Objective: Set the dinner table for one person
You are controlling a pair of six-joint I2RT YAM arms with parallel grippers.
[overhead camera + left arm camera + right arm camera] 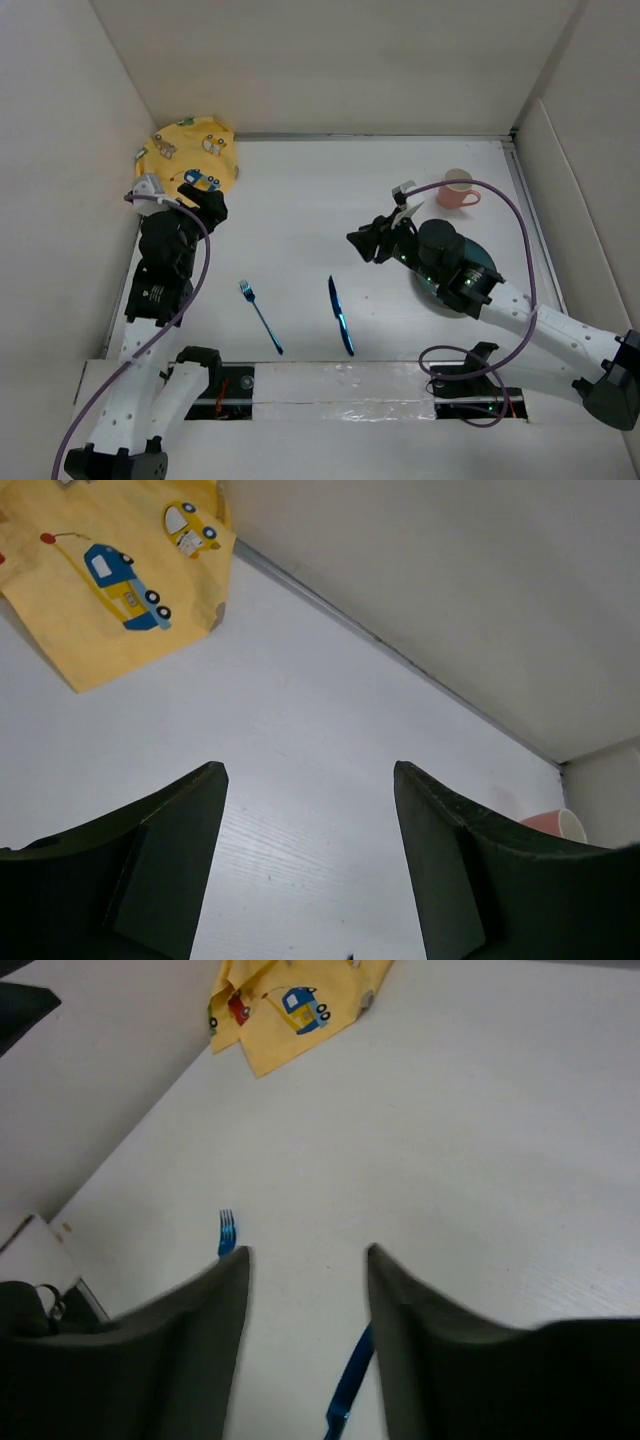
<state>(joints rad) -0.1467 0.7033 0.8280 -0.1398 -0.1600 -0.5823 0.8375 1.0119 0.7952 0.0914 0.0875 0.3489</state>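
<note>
Across the walled enclosure, the white bench (300, 200) carries everything. Far left corner: crumpled yellow cloth (190, 155). The left hand (208, 207) is just beside it, wide open, empty. The right hand (365, 243) is mid-bench, mostly closed, empty. Fork (260, 316) and knife (340, 315) lie apart near the front edge. Pink cup (458, 190) far right; dark plate (488, 262) under the right arm.

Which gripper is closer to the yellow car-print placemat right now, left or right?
Left. The left gripper hovers by the near edge of the yellow placemat in the far left corner. The right gripper is across the table, nearer the pink cup.
</note>
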